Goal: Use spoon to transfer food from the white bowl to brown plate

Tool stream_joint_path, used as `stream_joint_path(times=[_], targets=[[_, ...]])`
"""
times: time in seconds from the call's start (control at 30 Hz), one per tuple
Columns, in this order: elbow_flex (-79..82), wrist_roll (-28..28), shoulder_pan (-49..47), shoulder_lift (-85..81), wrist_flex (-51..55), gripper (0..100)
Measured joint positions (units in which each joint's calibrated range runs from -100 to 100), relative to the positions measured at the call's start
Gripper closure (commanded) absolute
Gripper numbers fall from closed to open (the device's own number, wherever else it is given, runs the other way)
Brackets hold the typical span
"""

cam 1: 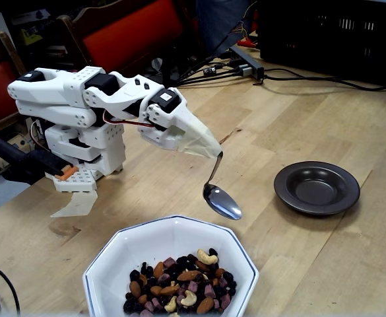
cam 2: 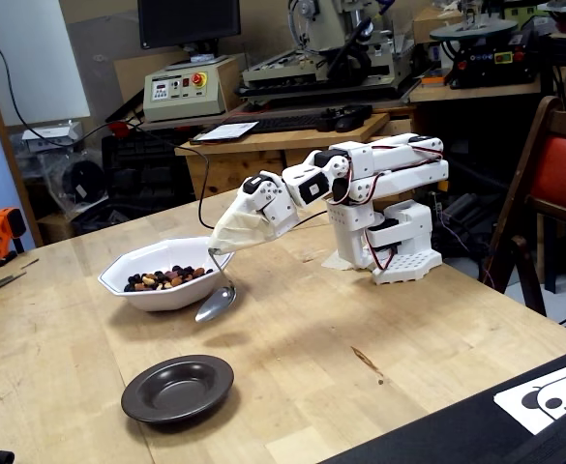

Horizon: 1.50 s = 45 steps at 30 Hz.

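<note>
My gripper (cam 1: 211, 152), wrapped in a cream cover, is shut on the thin handle of the silver spoon (cam 1: 222, 202). The spoon hangs bowl-down and looks empty, just above the table beyond the far rim of the white bowl (cam 1: 143, 247). The food (cam 1: 183, 284), nuts, raisins and purple cubes, lies in that bowl. The brown plate (cam 1: 291, 195) sits empty to the right of the spoon. In the other fixed view my gripper (cam 2: 223, 238) holds the spoon (cam 2: 216, 303) beside the white bowl (cam 2: 157, 296) with its food (cam 2: 166, 277), and the brown plate (cam 2: 178, 389) lies in front.
The arm's base (cam 1: 80, 155) stands at the table's left. A black crate (cam 1: 331, 33) and cables (cam 1: 245, 66) lie at the back right. A red chair (cam 2: 558, 179) stands beside the table. A printed sheet (cam 2: 553, 396) lies at the near right corner.
</note>
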Motion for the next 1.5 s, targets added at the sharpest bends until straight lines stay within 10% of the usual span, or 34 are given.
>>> stream_joint_path(times=[1.1,1.5], targets=[[-20.03,-0.05,0.00,23.01,1.93,98],[-15.24,-0.10,0.00,24.99,-19.99,98]])
